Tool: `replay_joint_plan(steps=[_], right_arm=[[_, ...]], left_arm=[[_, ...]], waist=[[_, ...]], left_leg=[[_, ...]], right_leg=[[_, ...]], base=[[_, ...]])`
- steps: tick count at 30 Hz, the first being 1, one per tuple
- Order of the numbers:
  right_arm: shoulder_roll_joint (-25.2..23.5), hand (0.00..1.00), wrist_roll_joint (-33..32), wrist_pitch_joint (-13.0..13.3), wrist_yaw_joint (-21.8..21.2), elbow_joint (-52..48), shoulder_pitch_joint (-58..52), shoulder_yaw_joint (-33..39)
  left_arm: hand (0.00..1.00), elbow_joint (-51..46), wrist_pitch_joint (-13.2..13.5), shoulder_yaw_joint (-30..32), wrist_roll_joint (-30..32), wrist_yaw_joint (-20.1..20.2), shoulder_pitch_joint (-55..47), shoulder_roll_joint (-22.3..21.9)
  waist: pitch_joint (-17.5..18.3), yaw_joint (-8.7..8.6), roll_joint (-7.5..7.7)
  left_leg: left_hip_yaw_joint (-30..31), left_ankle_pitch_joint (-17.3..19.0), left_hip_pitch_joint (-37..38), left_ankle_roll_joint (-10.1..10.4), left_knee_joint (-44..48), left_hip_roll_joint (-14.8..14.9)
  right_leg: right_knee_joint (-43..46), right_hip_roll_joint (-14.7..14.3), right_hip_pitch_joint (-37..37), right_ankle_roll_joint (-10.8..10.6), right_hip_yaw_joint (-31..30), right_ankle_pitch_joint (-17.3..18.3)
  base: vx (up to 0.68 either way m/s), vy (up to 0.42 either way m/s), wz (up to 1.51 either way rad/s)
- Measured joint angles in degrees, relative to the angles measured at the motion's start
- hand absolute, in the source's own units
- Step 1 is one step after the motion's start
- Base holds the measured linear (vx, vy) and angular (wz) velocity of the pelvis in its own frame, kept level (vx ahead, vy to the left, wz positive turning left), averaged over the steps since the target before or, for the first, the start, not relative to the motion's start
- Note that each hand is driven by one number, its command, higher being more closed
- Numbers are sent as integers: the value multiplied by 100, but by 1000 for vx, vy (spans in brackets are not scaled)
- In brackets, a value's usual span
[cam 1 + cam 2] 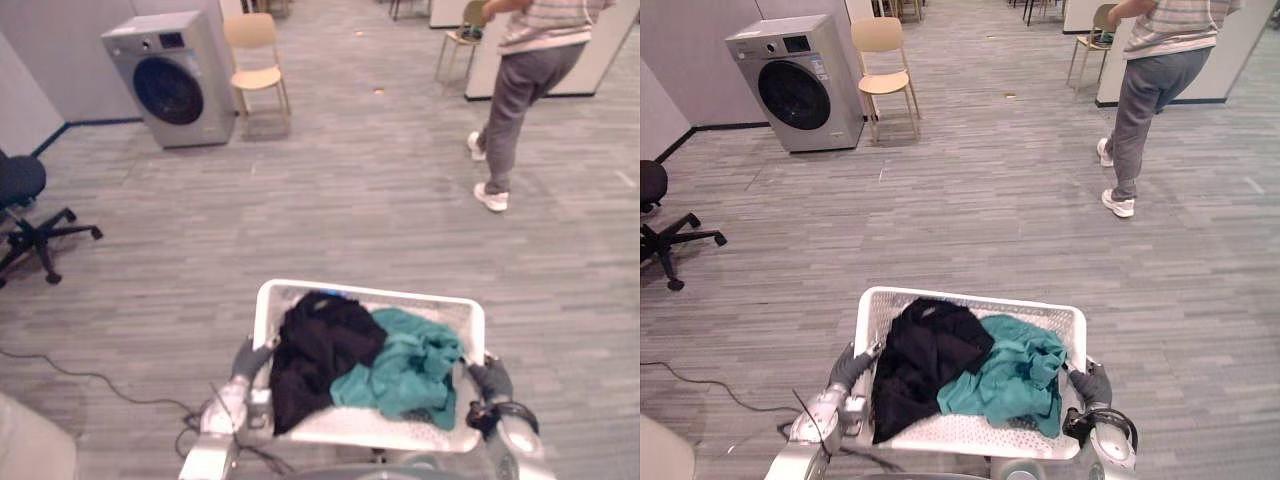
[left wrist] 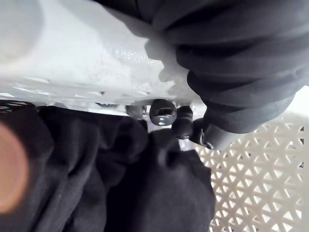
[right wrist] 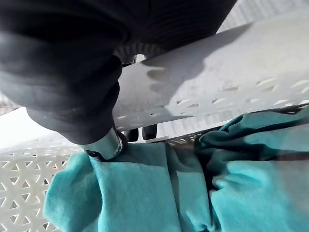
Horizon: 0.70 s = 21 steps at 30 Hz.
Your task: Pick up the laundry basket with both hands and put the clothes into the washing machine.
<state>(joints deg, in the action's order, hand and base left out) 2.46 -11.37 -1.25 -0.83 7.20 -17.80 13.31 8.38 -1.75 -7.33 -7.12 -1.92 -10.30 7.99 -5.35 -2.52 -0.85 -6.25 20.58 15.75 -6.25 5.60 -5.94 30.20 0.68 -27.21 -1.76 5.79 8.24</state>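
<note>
A white laundry basket is carried low in front of me, holding a black garment and a teal garment. My left hand grips the basket's left rim, its dark fingertips curled under the rim above the black cloth. My right hand grips the right rim, thumb hooked inside over the teal cloth. The grey washing machine stands far off at the upper left, its round door closed.
A beige chair stands right of the washer. A black office chair sits at the left. A person walks at the upper right near another chair. Grey plank floor lies between.
</note>
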Motion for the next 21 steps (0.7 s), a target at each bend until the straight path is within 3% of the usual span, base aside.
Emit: replay_joint_plan(steps=[1,2,3,4,5,6,7,8,9,10,11,13,15,16,17,18,19,20,21], right_arm=[[-15,100,0,0,20,-127,-136,0],[-16,100,2,13,60,-124,-172,1],[20,100,21,-47,137,-125,-179,-2],[100,100,26,-76,189,-145,-208,0],[120,100,26,-77,206,-186,-220,5],[222,100,13,-96,206,-269,-204,-16],[262,100,14,-126,206,-311,-191,-49],[302,100,5,-141,210,-324,-143,-92],[231,100,5,-167,222,-307,-133,-105],[223,100,11,-167,254,-298,-129,-174],[269,100,16,-166,328,-297,-51,-388],[278,100,26,-163,352,-298,32,-529],[309,100,34,-155,361,-286,163,-530],[389,100,37,-120,372,-277,179,-525],[403,100,36,-100,390,-265,182,-511],[379,100,49,-35,424,-143,212,-493],[326,100,69,-35,436,-47,215,-493],[197,100,83,-31,450,113,202,-474],[123,100,95,-56,430,209,293,-478]], left_arm=[[100,8,-2,-12,8,46,39,6],[100,45,-1,-4,52,46,25,-4],[100,149,-28,-86,72,42,-12,-66],[100,225,-57,-87,67,14,-21,-216],[100,225,-54,-78,67,11,-20,-252],[100,226,-48,64,60,51,-14,-322],[100,227,-49,88,60,56,-23,-356],[100,229,-45,148,50,68,-47,-383],[100,228,-43,200,50,65,-99,-393],[100,227,-39,260,50,64,-150,-397],[100,216,-11,358,44,61,-273,-401],[100,88,-7,488,35,50,-383,-407],[100,20,106,517,42,27,-424,-462],[100,12,176,521,56,-29,-445,-522],[100,7,192,507,61,-46,-441,-552],[100,12,194,488,105,-91,-458,-592],[100,16,188,472,137,-124,-501,-571],[100,14,136,455,221,-193,-475,-471],[100,-4,103,501,230,-202,-512,-424]], waist=[[142,-44,166],[140,-85,147],[147,-176,159],[163,-166,-3],[176,-157,-65],[101,-156,-213],[52,-138,-296],[-42,-16,-452],[-97,134,-486],[-121,230,-445],[-123,422,-367],[-170,644,-207],[-162,683,-172],[-125,643,-203],[-115,625,-220],[-69,662,-151],[31,673,-35],[228,572,305],[151,579,366]], left_leg=[[-60,146,237,271,-50,93],[-30,147,394,295,14,156],[151,67,509,591,479,312],[219,21,342,721,1415,554],[228,-110,93,915,2070,636],[250,-971,-583,1179,3627,840],[251,-1784,-922,1320,4319,954],[318,-2480,-1658,1364,5834,1276],[287,-2339,-2283,1198,6900,1441],[255,-2232,-2523,1040,7144,1484],[121,-1982,-2963,738,7195,1525],[-207,-1551,-3540,636,6436,1623],[-733,-1329,-3801,654,4366,1711],[-1170,-1438,-3657,810,2240,1687],[-1214,-1516,-3659,882,1649,1698],[-1213,-2148,-3711,1031,1253,1636],[-1228,-2473,-3674,828,1252,1473],[-1365,-2261,-3649,258,1521,1260],[-1388,-1743,-3889,-45,2758,1533]], right_leg=[[-1090,-113,-19,138,-168,-534],[-980,-131,0,265,-186,-813],[-521,-194,81,595,-87,-1193],[3,-242,125,695,125,-792],[188,-252,162,738,193,-543],[282,-363,463,773,230,-125],[204,-461,672,786,209,-1],[-75,-662,1226,853,167,203],[-396,-819,1831,926,5,301],[-566,-848,2127,958,-151,330],[-975,-822,2675,960,-499,334],[-1621,-620,3408,904,-920,380],[-2002,-273,3952,720,-1162,662],[-2022,-103,4260,667,-1219,873],[-2003,-66,4393,670,-1244,960],[-1848,48,4489,625,-1396,1095],[-1722,162,4454,588,-1486,1114],[-1336,468,4330,386,-1653,996],[-922,408,4363,-122,-1945,511]], base=[[808,-21,66],[1028,-56,76],[893,-84,56],[893,-100,44],[1041,-132,24],[690,-80,10],[1023,-95,-9],[669,-37,-41],[819,-34,-55],[626,8,-91],[942,72,-107],[942,135,-100],[741,227,-63],[724,287,-31],[905,389,-39],[658,314,-37],[835,415,-19],[891,416,-12],[896,396,-20]])
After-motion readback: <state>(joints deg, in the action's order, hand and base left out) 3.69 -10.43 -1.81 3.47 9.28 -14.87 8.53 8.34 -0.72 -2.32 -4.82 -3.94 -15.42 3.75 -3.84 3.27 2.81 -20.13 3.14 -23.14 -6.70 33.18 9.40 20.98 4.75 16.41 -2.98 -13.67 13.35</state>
